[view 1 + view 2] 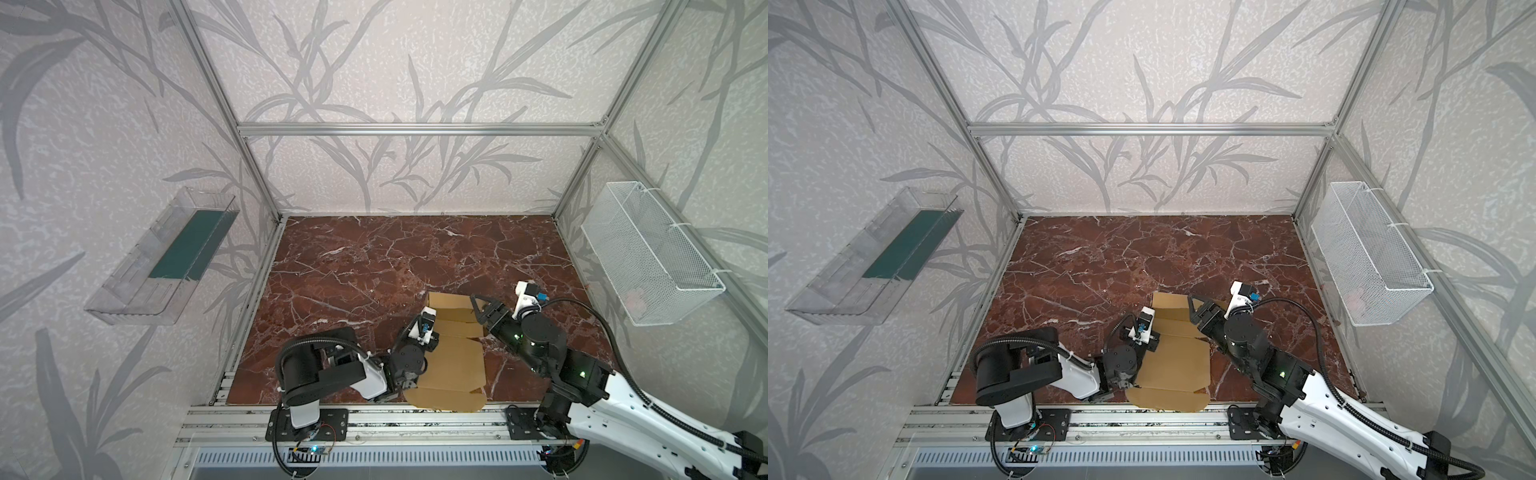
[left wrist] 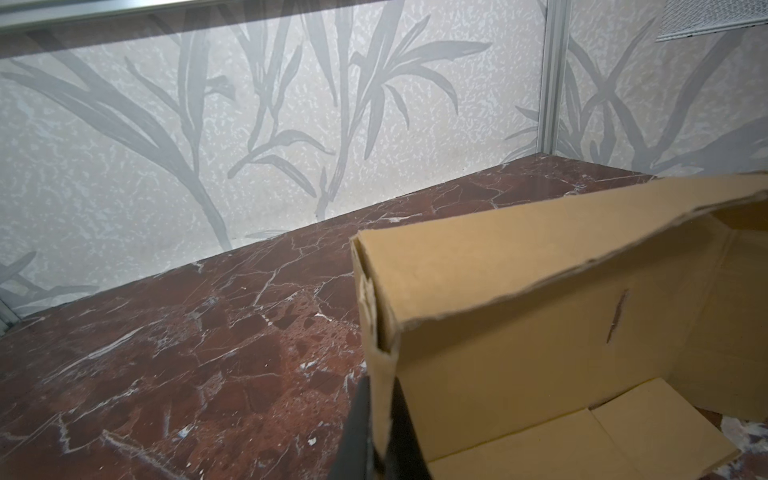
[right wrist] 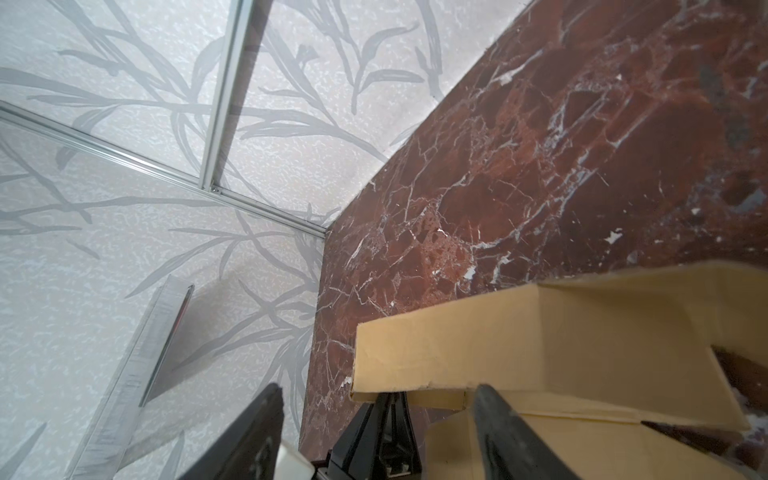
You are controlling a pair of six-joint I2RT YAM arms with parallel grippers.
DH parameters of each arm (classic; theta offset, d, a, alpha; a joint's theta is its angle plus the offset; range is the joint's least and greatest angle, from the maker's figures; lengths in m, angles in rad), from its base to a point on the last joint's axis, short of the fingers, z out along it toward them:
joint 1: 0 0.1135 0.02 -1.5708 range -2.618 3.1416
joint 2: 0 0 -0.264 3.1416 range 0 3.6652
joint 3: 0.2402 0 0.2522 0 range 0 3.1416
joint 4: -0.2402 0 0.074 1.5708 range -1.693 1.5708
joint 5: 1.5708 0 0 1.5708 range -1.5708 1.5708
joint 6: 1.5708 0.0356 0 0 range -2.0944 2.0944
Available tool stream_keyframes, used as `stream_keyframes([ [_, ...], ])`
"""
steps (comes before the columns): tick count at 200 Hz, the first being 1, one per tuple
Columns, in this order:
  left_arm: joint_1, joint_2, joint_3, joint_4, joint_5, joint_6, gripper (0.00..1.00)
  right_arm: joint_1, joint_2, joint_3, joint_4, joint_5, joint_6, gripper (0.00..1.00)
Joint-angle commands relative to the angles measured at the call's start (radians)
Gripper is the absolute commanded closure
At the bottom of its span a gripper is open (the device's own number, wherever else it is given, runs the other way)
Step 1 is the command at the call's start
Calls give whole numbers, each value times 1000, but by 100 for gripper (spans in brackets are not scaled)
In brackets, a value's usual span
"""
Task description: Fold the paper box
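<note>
The paper box (image 1: 455, 361) (image 1: 1177, 365) lies on the red-brown marble tabletop (image 1: 353, 270) toward the front, between the two arms; it is only partly formed — its near flap with rounded corners lies flat at the table's front edge, while the far end stands up as a wall; the left gripper (image 2: 380, 415) is closed tight on the left side wall of the box (image 2: 540, 311), its two dark fingers (image 2: 360, 432) pinching the upright cardboard edge between them, and in both top views this gripper is mostly hidden beneath its own wrist; the right gripper (image 1: 478, 308) (image 3: 378, 388) sits at the far right corner of the box with its jaws spread wide and holding nothing; in the right wrist view the raised cardboard edge (image 3: 498, 340) lies in the gap between the fingers (image 3: 503, 428), though whether either finger touches it I cannot tell; a clear plastic bin (image 1: 162, 257) hangs on the left wall and a white wire basket (image 1: 652, 253) on the right wall — both well apart from the box.
</note>
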Motion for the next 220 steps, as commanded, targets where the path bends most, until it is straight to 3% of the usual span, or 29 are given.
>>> stream_keyframes([
  [1,37,-67,-82,32,151,-69,100,6,-6,48,-73,-33,-141,28],
  [26,59,-104,-140,32,225,-82,100,6,-13,58,-93,-60,-196,28],
  [57,62,-142,-179,33,204,-70,100,6,14,88,-131,-125,-271,28],
  [155,54,-165,-201,33,94,69,100,6,43,41,-185,-225,-257,27],
  [220,47,-161,-209,33,109,104,100,3,42,-5,-149,-223,-258,27],
])
